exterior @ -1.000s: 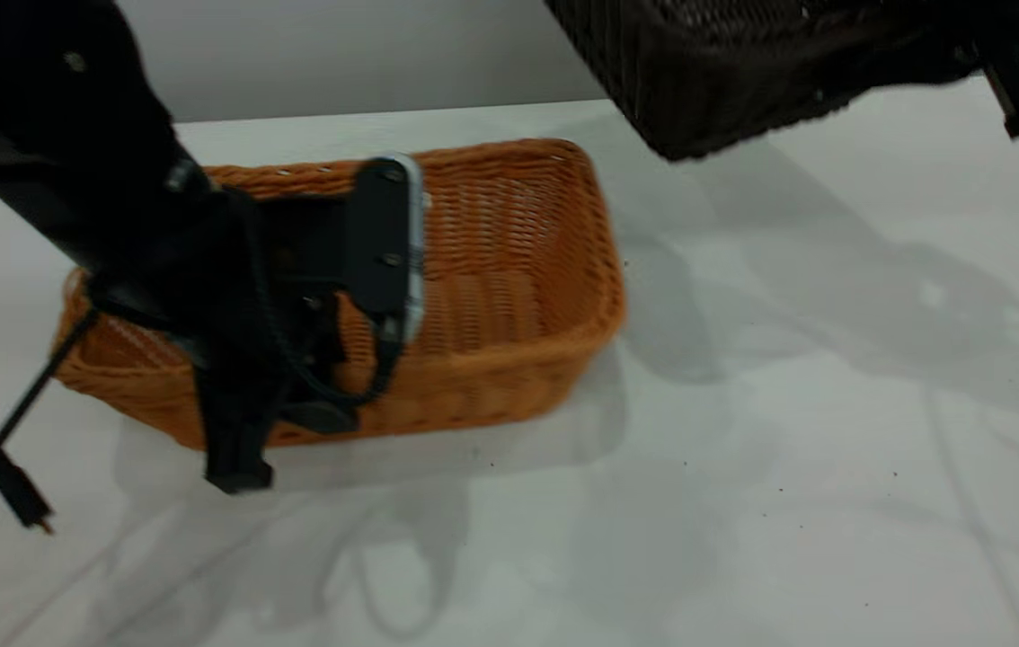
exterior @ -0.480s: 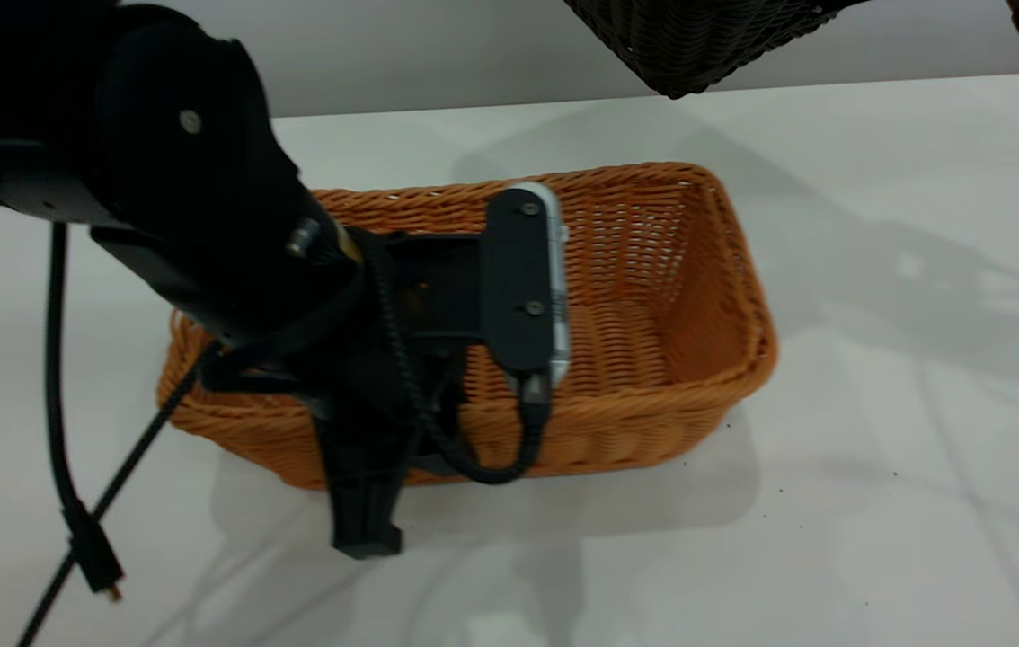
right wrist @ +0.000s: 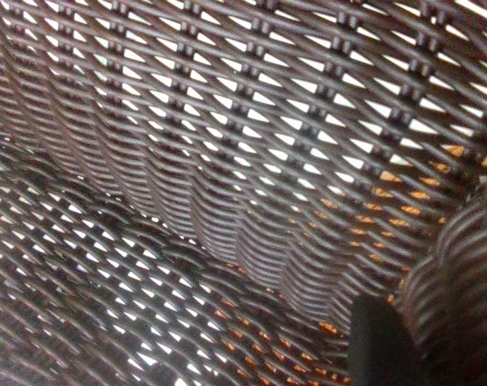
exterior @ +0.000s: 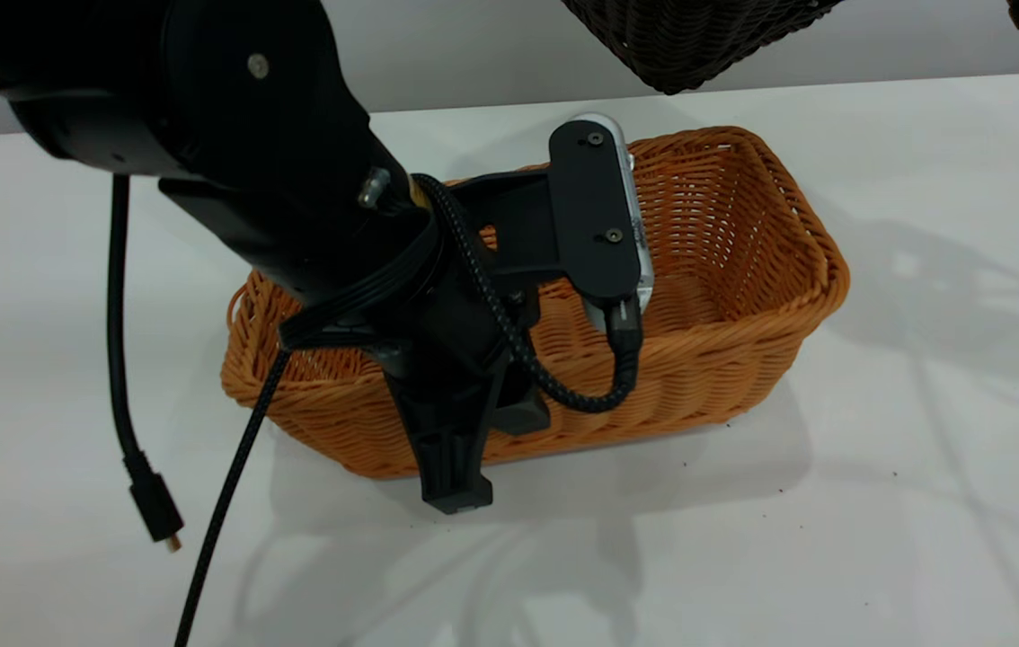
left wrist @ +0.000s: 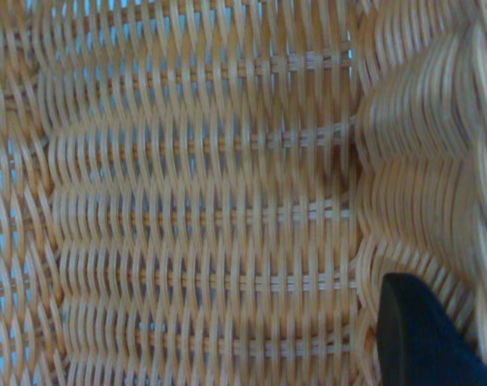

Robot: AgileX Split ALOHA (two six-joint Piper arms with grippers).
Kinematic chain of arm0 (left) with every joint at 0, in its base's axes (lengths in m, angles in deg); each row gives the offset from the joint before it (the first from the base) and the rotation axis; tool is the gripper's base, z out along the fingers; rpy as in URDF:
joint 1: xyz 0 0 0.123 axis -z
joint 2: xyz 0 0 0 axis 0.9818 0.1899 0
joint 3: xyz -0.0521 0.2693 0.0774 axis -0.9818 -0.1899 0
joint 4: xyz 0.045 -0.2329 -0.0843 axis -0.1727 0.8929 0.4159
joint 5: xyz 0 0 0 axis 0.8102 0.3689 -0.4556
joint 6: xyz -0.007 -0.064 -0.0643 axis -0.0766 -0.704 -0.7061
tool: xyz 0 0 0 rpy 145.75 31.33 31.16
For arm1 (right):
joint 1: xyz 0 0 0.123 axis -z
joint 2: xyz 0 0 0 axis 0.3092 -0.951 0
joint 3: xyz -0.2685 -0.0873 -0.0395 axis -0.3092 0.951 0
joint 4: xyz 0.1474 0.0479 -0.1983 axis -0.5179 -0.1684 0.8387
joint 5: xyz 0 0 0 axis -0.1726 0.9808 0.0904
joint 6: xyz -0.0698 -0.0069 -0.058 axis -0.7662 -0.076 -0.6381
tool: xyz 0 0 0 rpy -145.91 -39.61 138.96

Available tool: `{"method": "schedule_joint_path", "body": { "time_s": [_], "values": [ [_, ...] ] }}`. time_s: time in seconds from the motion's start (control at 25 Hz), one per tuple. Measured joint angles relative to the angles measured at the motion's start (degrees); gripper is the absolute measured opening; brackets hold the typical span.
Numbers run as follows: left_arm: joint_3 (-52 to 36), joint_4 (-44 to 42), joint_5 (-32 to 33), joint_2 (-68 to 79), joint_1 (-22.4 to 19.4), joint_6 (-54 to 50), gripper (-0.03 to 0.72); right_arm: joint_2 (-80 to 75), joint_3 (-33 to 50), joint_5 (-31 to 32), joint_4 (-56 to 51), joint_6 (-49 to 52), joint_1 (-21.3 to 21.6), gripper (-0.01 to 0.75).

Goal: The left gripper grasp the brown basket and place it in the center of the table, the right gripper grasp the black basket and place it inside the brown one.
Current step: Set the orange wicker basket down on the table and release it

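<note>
Exterior view shows the left gripper (exterior: 465, 431) with its jaws clamped over the near wall of the brown basket (exterior: 725, 270), one finger outside. Since a second ago the brown basket has slid right, nearer mid-surface. Above its far right corner hangs the black basket (exterior: 689, 40), apparently pinched at the rim by the right gripper (right wrist: 388, 338). The white surface (exterior: 923, 449) is glossy and shadowed.

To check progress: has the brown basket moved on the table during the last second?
Yes. The brown basket, held by the left gripper, has moved rightward across the table.
</note>
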Motion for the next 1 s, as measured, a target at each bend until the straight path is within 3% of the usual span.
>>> {"method": "schedule_joint_path", "body": {
  "time_s": [0.32, 0.52, 0.64, 0.88, 1.0],
  "values": [
    [0.2, -1.0, 6.0, 0.0, 0.0, 0.6, 0.093, 0.0, 0.0, 0.1, -0.1, 0.0, 0.0, 0.239],
    [0.2, -0.8, 6.3, 0.0, 0.0, 1.1, 0.111, 0.0, 0.0, 0.6, -0.4, -0.1, 0.0, 0.239],
    [0.2, -0.7, 5.9, 0.0, 0.0, 1.9, 0.206, 0.0, 0.0, 0.9, -0.4, -0.1, 0.0, 0.239],
    [0.2, -0.7, 3.2, 0.0, -0.1, 1.5, 0.477, 0.0, 0.0, 1.0, -0.3, -0.4, 0.0, 0.239],
    [0.7, -0.5, 3.4, 0.0, -0.1, 0.7, 0.537, 0.0, 0.0, 1.0, -0.3, -0.4, 0.0, 0.239]
  ]
}}
